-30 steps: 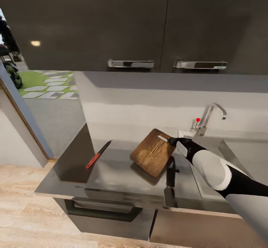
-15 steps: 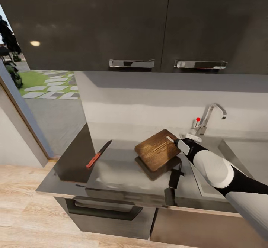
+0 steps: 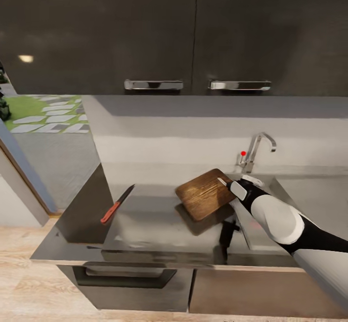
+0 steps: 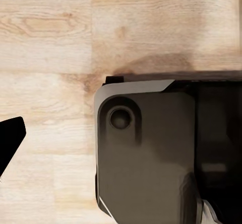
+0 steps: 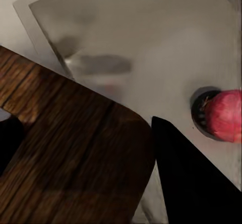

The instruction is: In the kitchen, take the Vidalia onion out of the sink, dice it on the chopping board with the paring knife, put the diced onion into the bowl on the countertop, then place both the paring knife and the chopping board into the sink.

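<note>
Right gripper [image 3: 226, 185] fingers clamped on dark brown rectangular wooden chopping board [image 3: 205, 193], held tilted just beside grey rectangular sink [image 3: 282, 199]. Red-handled paring knife [image 3: 116, 204] well apart from sink, on grey countertop [image 3: 154, 230]. Red onion [image 5: 226, 115] at sink drain. Left gripper state: cannot tell. Better lower board flat, clear of onion.

1. The board [image 3: 205, 192] is seen as dark brown with visible wood grain.
2. The knife [image 3: 116, 204] is shown with a red-orange handle and dark blade.
3. The counter [image 3: 145, 230] is rendered grey, the cabinets [image 3: 145, 27] glossy dark.
4. The onion [image 5: 226, 115] is coloured pinkish red against the grey sink [image 5: 166, 43].
5. The floor [image 4: 50, 43] is patterned in light wood.
</note>
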